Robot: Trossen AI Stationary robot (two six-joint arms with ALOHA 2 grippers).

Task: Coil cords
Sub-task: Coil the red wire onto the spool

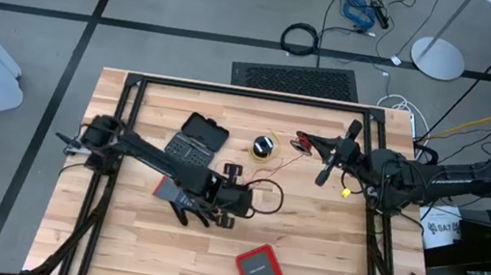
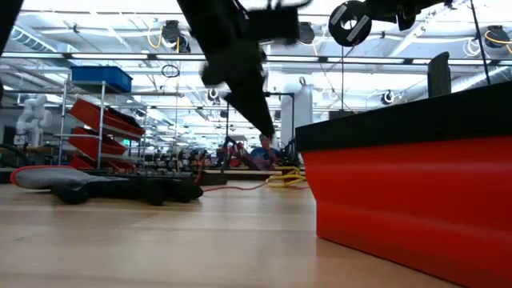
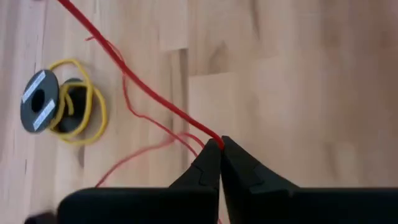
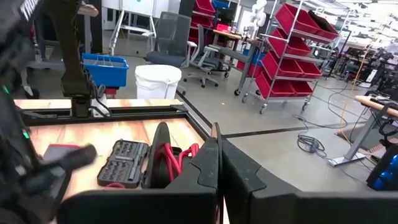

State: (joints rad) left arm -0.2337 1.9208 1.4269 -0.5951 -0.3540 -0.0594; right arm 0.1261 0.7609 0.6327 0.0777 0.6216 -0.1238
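Left wrist view shows the left claw (image 3: 219,144) pinched shut on the loose red cord (image 3: 146,93) mid-table; yellow cord (image 3: 84,106) lies coiled left of it. Right claw (image 4: 217,155) is shut, apparently empty. Red coiling remains.

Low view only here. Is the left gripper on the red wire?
Observer: Yes. In the left wrist view, the left gripper is shut on the red wire.
Operator: Yellow one?
Observer: The yellow wire lies loosely looped on the table by a black spool, with no gripper on it.
Operator: Right arm?
Observer: The right gripper is shut, over the table's right side in the high view.
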